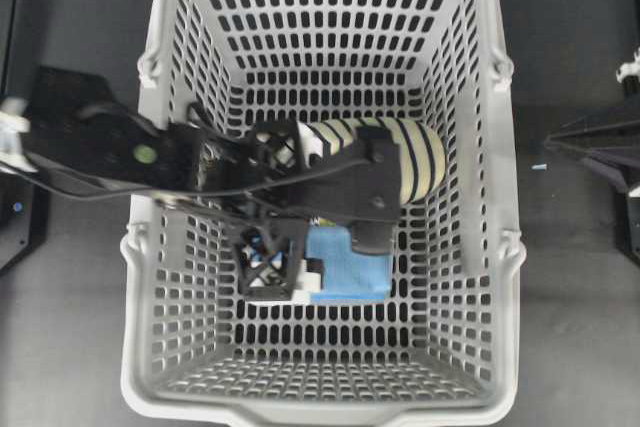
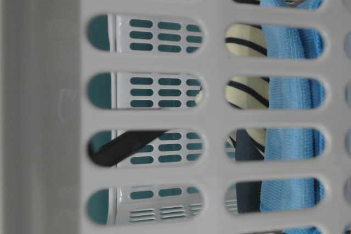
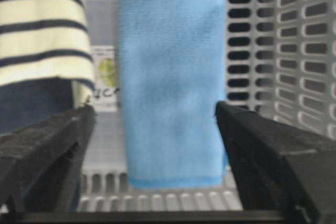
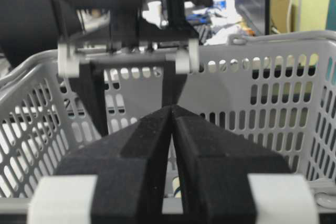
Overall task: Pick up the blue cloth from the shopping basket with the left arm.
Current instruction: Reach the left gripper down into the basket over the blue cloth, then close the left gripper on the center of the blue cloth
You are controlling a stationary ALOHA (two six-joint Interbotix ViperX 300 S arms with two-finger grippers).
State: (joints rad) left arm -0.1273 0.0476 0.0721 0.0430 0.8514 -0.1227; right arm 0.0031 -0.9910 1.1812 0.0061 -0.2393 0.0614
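Note:
The light blue cloth [image 1: 350, 267] lies folded flat on the floor of the grey slotted shopping basket [image 1: 320, 412], near its front middle. My left arm reaches in from the left. Its gripper [image 1: 320, 247] is open and hangs over the cloth. In the left wrist view the cloth [image 3: 170, 77] lies between the two black fingers [image 3: 52, 145], and the gripper [image 3: 155, 109] holds nothing. The cloth [image 2: 290, 108] also shows through the wall slots in the table-level view. My right gripper [image 4: 172, 107] is shut and empty outside the basket's right wall [image 1: 600, 152].
A navy and cream striped fabric roll [image 1: 400, 152] lies just behind the cloth, also visible in the left wrist view [image 3: 37, 30]. A white labelled item [image 3: 105, 77] lies on the floor between the roll and the cloth. The basket walls [image 3: 294, 51] stand close around.

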